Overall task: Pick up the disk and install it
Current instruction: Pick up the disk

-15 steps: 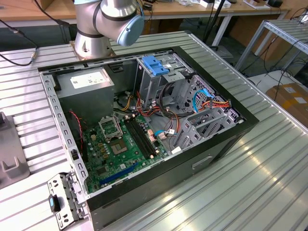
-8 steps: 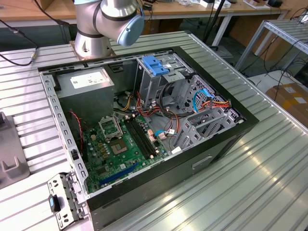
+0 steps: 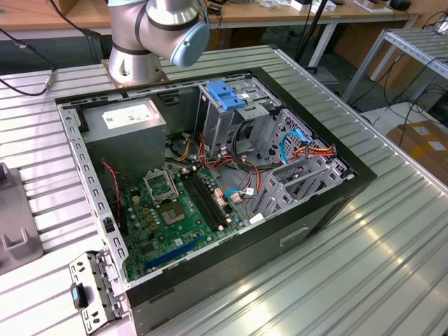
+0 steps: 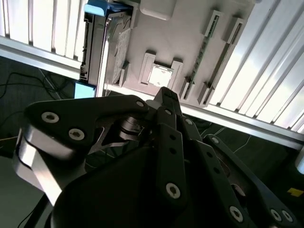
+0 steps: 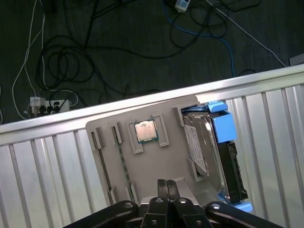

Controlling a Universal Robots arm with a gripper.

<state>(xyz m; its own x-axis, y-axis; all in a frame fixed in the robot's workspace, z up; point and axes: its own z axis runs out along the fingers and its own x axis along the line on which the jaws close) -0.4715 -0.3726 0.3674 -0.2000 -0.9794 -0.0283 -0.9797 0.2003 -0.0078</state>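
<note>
Open the shut, empty pincer (image 5: 166,186) hanging over the grey holder (image 5: 156,164) at the tabletop (image 5: 42,175) edge, shift across to the blue-framed disk (image 5: 209,147) standing on edge in the holder's end slot, square up along its thin sides, then descend gently before squeezing.

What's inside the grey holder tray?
The disk stands on edge in an end slot; a processor chip lies in a square pocket. The claw covers part of the tray.

An open computer case (image 3: 231,280) lies on a ribbed metal table (image 3: 392,231), green motherboard (image 3: 168,224) exposed, beside the robot arm (image 3: 157,31).
</note>
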